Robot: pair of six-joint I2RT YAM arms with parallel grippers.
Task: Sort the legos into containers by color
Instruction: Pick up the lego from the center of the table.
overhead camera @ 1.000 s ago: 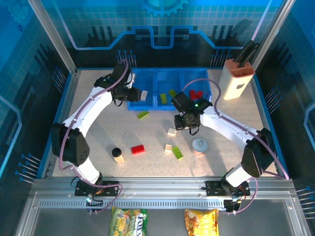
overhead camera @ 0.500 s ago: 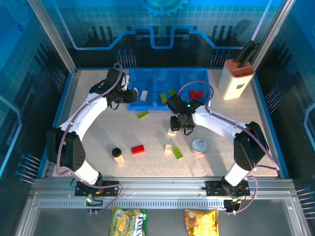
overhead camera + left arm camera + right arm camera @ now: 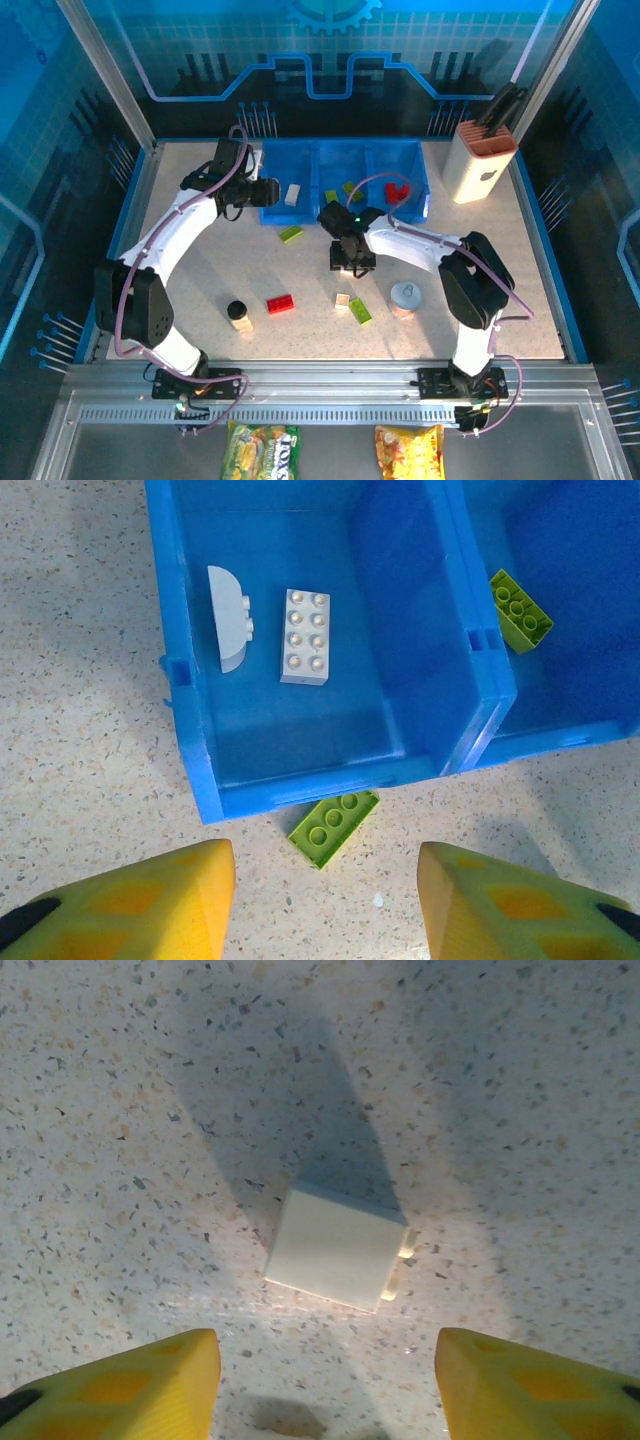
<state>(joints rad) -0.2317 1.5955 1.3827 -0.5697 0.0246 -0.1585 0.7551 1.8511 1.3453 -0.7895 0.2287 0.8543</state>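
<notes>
The right gripper (image 3: 326, 1380) hangs open over a square cream plastic brick (image 3: 335, 1250), the left gripper (image 3: 325, 895) open beside the shallow blue plastic tray (image 3: 190, 730).

This is a robotics lab cell, a staged test rig rather than a lived-in room. Two white arms, the left arm (image 3: 180, 215) and the right arm (image 3: 420, 240), are bolted to a slotted aluminium rail (image 3: 330, 385) at the near edge of a speckled surface (image 3: 200, 270) with a blue border. Aluminium posts (image 3: 105, 70) frame the enclosure, and its walls are blue printed panels (image 3: 420, 40) bearing a gear emblem (image 3: 335, 12) and circuit-style lines. Lilac cables (image 3: 238, 133) loop along the arms. The objects read as props: toy bricks (image 3: 280, 303), a blue tray (image 3: 290, 160), a knife block (image 3: 482, 160), and two snack packets (image 3: 262, 445) lying below the rail.
</notes>
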